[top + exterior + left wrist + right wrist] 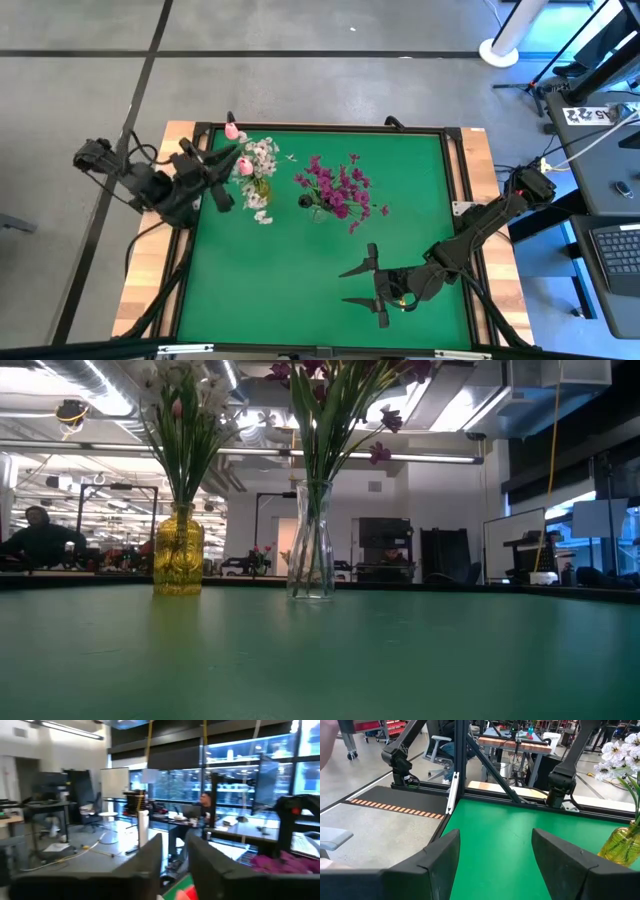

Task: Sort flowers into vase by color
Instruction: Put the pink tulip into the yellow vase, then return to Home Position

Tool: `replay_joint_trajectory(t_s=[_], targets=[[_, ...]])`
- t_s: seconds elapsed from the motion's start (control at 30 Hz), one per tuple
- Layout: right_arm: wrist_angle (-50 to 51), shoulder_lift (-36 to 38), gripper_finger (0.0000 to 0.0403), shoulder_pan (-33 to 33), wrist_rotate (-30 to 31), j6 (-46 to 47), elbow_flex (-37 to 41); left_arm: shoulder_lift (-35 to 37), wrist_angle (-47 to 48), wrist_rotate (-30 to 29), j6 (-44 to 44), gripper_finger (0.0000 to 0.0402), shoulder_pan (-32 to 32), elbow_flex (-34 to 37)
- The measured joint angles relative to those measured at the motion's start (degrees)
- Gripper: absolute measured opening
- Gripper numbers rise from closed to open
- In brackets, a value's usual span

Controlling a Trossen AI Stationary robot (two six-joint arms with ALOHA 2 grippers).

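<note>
Sorting looks nearly finished. At the frame's upper left, the left gripper [222,163] hovers beside the yellow vase [259,187] of white flowers [262,158], pink tulip bud [232,131] near its tips; whether it grips, I cannot tell. Centre, magenta flowers [340,186] fill the clear vase [311,540]. Lower right, the right gripper [362,285] waits, fingers apart, above the green bench [300,280], which shows no loose stems.

Robotics lab, exposed ceiling ducts [90,375], desks with monitors [265,780], office chairs [437,747]

Two black jointed arms [150,185] trailing dark cables, with angular fingers.
</note>
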State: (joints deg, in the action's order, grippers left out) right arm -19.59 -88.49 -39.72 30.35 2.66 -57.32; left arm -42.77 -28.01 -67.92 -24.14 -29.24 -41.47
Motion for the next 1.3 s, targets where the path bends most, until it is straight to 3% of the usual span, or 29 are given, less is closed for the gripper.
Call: replay_joint_trajectory(t_s=[0.1,0.17,0.3,0.57,0.87,1.1,1.3], targets=[[0.0,0.0,0.0246,0.0,0.0,0.0,0.0,-1.2,0.2,1.9,2.3,0.0027,2.8,0.0],[0.0,0.0,0.0246,0.0,0.0,0.0,0.0,-2.4,0.3,3.9,3.0,0.0008,3.5,0.0],[0.0,0.0,0.0246,0.0,0.0,0.0,0.0,-5.2,0.5,4.0,2.7,0.0003,3.8,0.0],[0.0,0.0,0.0246,0.0,0.0,0.0,0.0,-6.5,10.7,-5.6,6.8,0.0001,3.8,0.0],[0.0,0.0,0.0246,0.0,0.0,0.0,0.0,-6.5,21.4,-5.9,16.4,0.0,3.8,0.0],[-2.5,0.0,0.0246,0.0,0.0,-2.2,0.0,-6.0,9.6,-2.1,2.9,0.0005,1.5,-3.4],[-4.1,0.3,0.0246,0.0,-1.4,-4.8,0.0,-6.6,9.8,-1.4,-5.3,0.0055,-4.7,-12.5]])
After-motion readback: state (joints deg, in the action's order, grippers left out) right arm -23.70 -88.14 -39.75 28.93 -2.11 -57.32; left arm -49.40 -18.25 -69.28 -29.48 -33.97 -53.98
